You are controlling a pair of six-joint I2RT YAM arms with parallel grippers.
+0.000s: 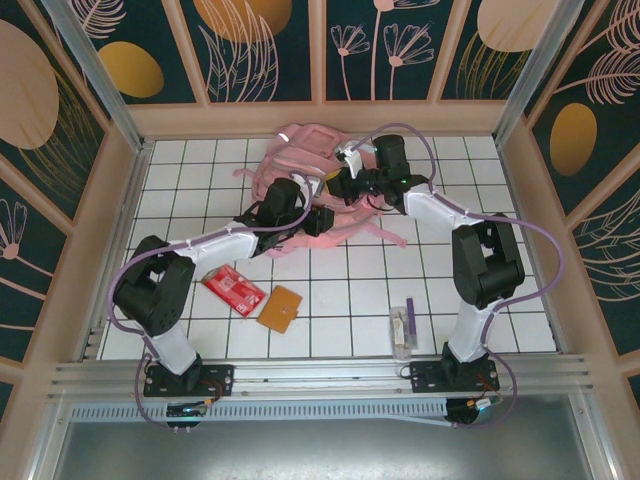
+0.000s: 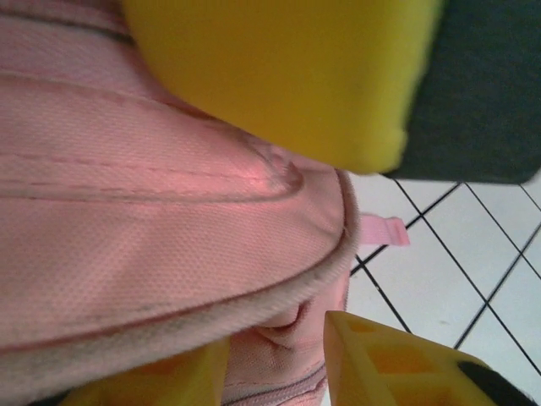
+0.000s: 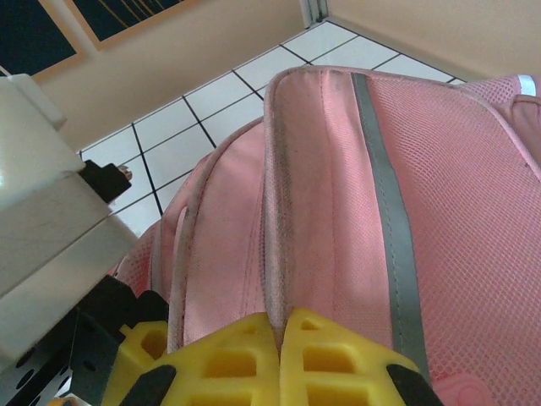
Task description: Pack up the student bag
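Observation:
The student bag (image 1: 300,165), a soft pink backpack, lies at the back middle of the tiled table. My right gripper (image 1: 347,186) reaches over its right side. In the right wrist view that gripper (image 3: 280,328) is shut on a raised pink seam of the student bag (image 3: 338,194), next to a grey reflective strip (image 3: 389,211). My left gripper (image 1: 318,221) is at the bag's near edge. Its yellow fingers (image 2: 389,364) stand apart, with pink fabric and a zipper of the student bag (image 2: 152,220) between them. I cannot tell if they press on it.
A red packet (image 1: 234,290), a brown wallet (image 1: 280,308) and a clear case with a purple pen (image 1: 404,328) lie on the near tiles. Wooden walls (image 1: 95,230) close in the table. The yellow and dark fingers of my right gripper are close above the left gripper.

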